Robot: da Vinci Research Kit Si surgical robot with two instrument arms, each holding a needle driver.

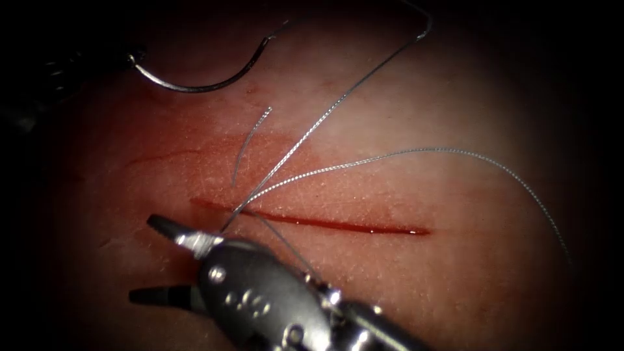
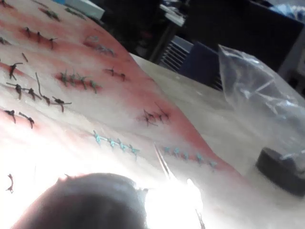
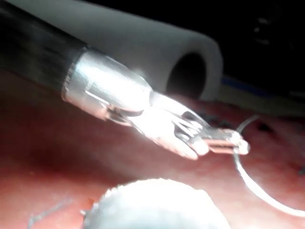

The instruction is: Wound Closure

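The tissue (image 1: 403, 130) bears a thin red cut (image 1: 338, 225) running across the endoscope view. My right tool (image 1: 151, 260) lies below the cut's left end with its jaws open wide and nothing between them; thread (image 1: 312, 130) crosses the base of its upper jaw. The thread comes out near the cut's left end and fans out in three strands: a short cut end (image 1: 250, 140), one strand up to the right, one long arc to the right. My left tool (image 1: 132, 58), at the top left, is shut on the curved needle (image 1: 195, 88) near one end, clear of the tissue. In the right wrist view the left tool (image 3: 240, 145) grips that needle (image 3: 248, 183).
Red fluid stains the tissue around the cut (image 1: 195, 162). In the left wrist view the tissue (image 2: 71, 109) carries several older stitched cuts, and a clear plastic bag (image 2: 262, 90) lies on the bench beyond its edge.
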